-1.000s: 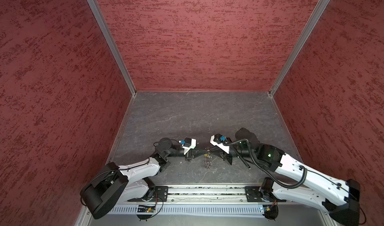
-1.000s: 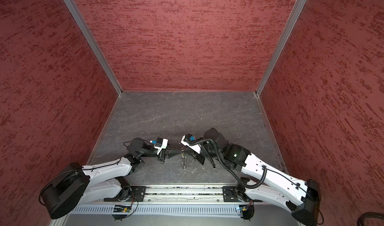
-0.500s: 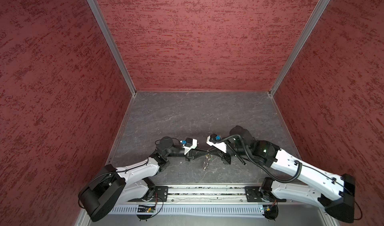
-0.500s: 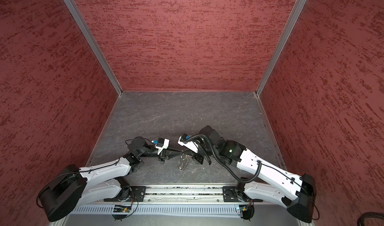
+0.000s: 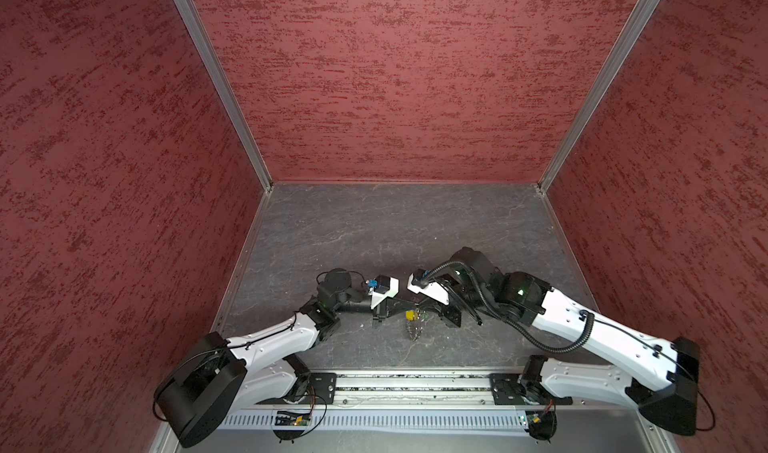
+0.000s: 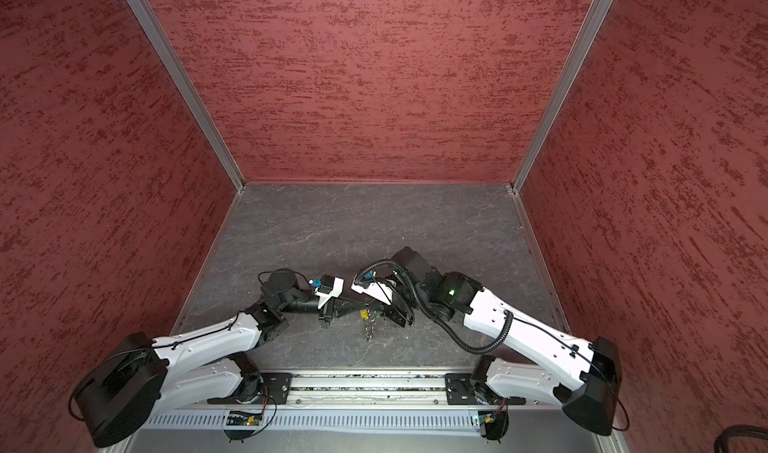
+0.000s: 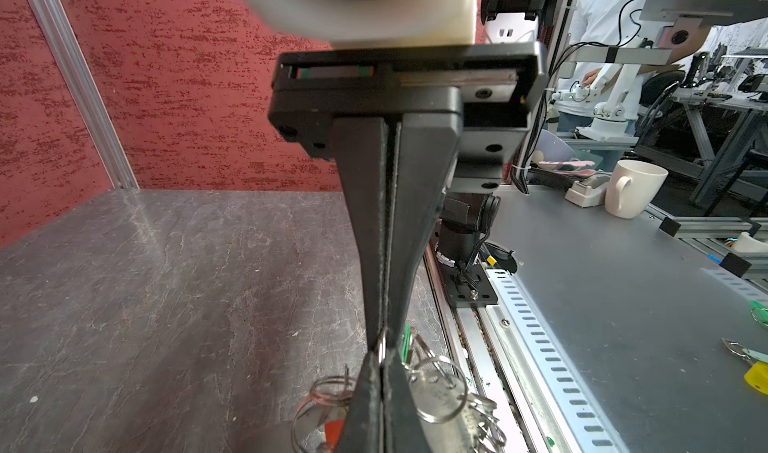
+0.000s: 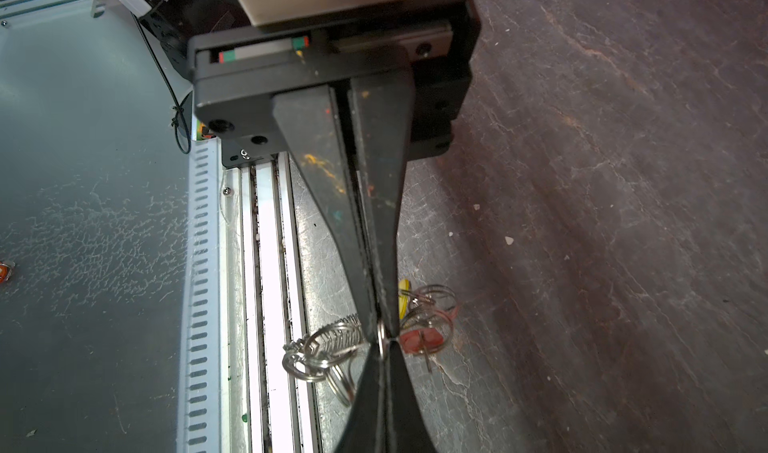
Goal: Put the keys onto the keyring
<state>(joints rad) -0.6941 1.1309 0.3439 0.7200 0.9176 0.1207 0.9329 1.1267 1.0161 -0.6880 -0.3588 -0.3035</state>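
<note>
Your left pincer and right pincer meet tip to tip, both clenched on the keyring.
Both are shut tight. One shiny ring is squeezed right where the two tips touch. The other rings hang in a bunch under the tips, over the grey surface. The yellow key, the red key and the green key sit in that bunch, just beside the tips.

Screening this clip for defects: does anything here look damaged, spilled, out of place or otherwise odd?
Nothing is broken or spilled. The fingers of the right gripper carry yellow, red and green scuff marks, and a few pale crumbs lie on the tabletop.
</note>
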